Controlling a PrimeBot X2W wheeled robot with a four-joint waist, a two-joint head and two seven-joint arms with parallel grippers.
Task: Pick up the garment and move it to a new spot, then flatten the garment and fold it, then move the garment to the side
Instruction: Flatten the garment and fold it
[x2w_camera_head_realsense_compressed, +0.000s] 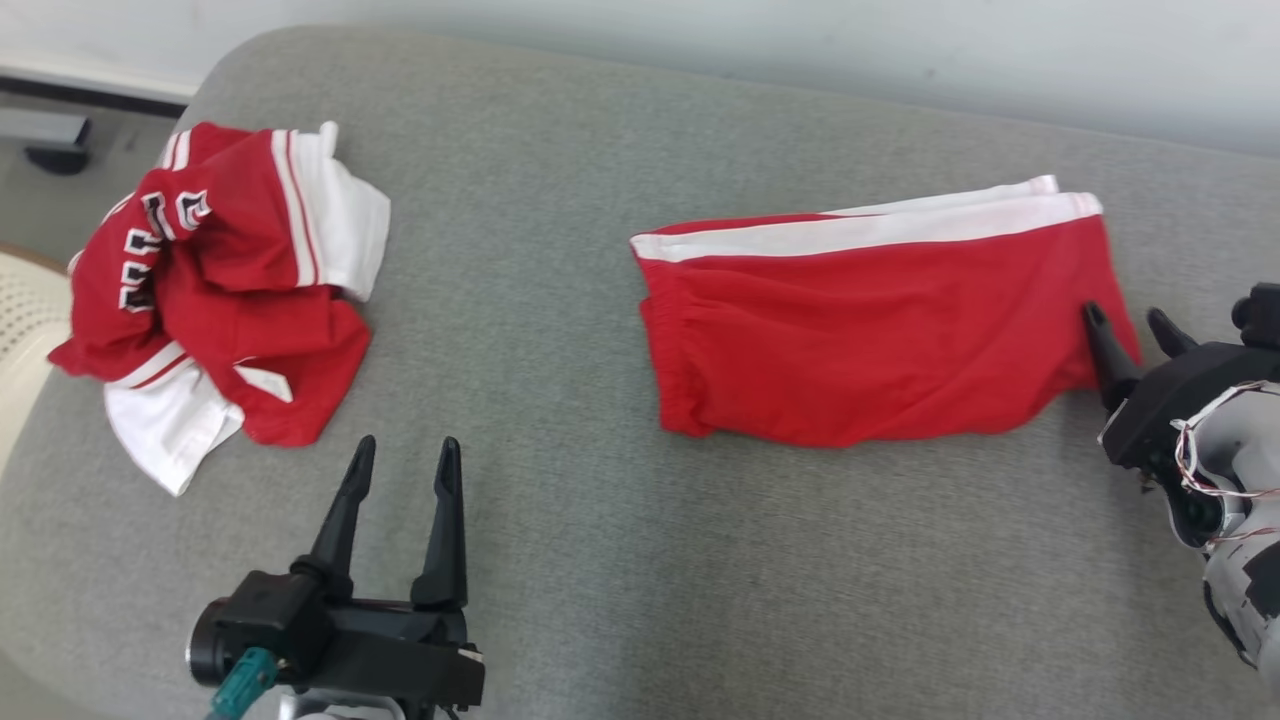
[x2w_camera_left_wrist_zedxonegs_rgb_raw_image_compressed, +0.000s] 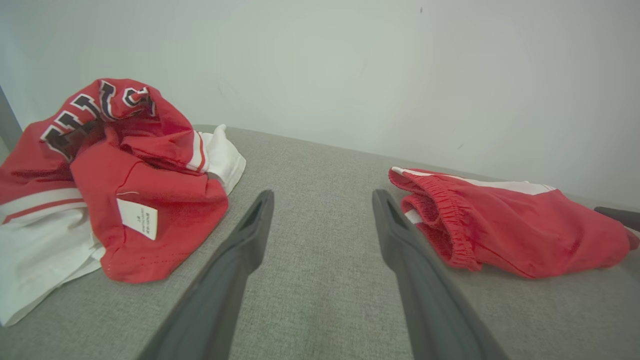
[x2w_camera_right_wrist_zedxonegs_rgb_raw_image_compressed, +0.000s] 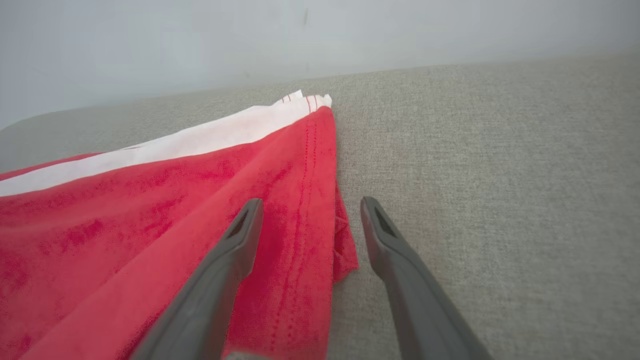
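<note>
**A:** From the head view, where are the red shorts?

**B:** They lie folded and flat on the grey cushion, right of the middle, with the white stripe along the far edge. A crumpled red-and-white jersey is heaped well apart at the far left.

**A:** And the grippers?

**B:** The left gripper sits at the lower left with its fingers spread and nothing between them, just beside the jersey's near edge. The right gripper is also spread, at the shorts' right hem. One finger is over the red cloth and the other just past it.

**A:** What does the left wrist view show?

**B:** The left gripper is released, with bare cushion between its fingers. The jersey, with its white label showing, is to the left. The shorts are to the right, elastic waistband facing the camera.

**A:** And the right wrist view?

**B:** The right gripper is wide apart and straddles the hem of the shorts. Its left finger lies over the red fabric and its right finger over the cushion. It grips nothing, and I cannot tell whether the fingers touch the cloth.
</note>
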